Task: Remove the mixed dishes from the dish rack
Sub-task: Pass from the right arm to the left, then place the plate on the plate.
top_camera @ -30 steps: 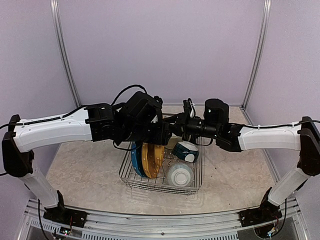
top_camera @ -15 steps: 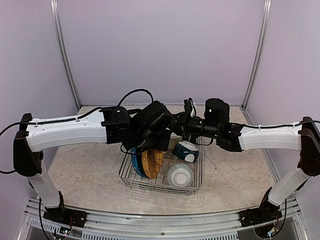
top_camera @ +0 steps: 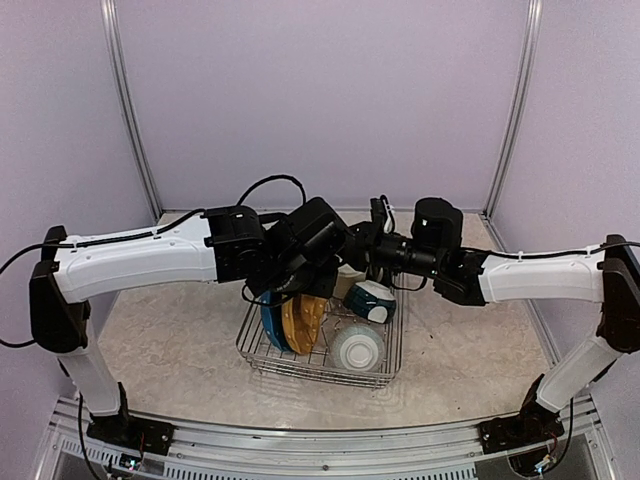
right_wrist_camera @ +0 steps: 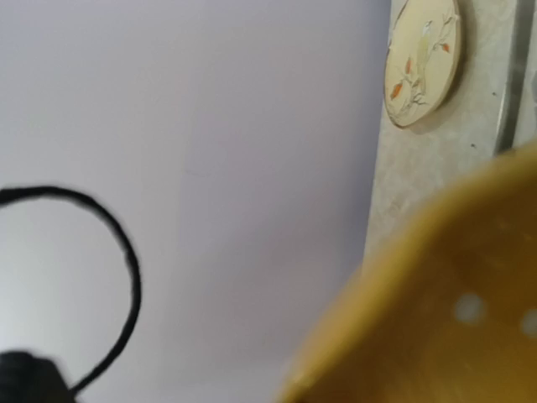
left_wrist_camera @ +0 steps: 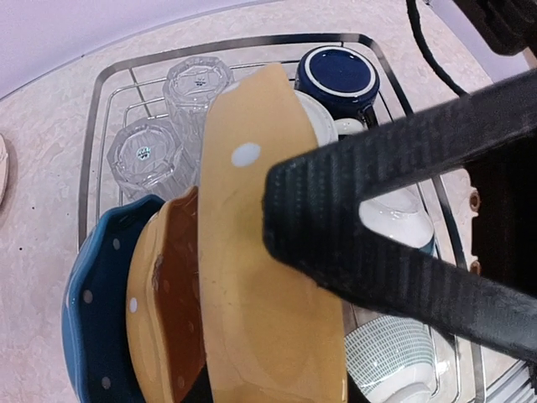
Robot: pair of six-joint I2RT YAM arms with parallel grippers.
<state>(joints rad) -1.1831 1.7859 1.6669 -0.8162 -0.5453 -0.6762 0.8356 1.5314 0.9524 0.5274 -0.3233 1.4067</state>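
Observation:
The dish rack [top_camera: 250,348] [left_wrist_camera: 91,117] holds a blue speckled plate [left_wrist_camera: 88,336] and a mustard-yellow plate standing on edge. It also holds two clear tumblers [left_wrist_camera: 195,84], a navy mug [left_wrist_camera: 340,77] and a teal-and-white bowl [left_wrist_camera: 390,361] [top_camera: 360,348]. My left gripper [top_camera: 303,292] reaches down over the rack, shut on a second yellow plate [left_wrist_camera: 252,277]. My left fingers pinch that plate from both sides, and a black finger [left_wrist_camera: 361,227] of my right gripper lies across its face. My right gripper [top_camera: 353,248] is at the same plate above the rack, just starting to open. A blurred yellow plate [right_wrist_camera: 453,311] fills the right wrist view's corner.
A cream plate with a leaf pattern [right_wrist_camera: 424,63] lies on the table left of the rack. A teal-and-white dish [top_camera: 372,300] sits at the rack's right. Both arms cross closely above the rack. A black cable [right_wrist_camera: 126,269] loops near the left arm.
My left gripper has turned a little over the rack, and its jaws have narrowed onto the yellow plate. The right arm has barely moved.

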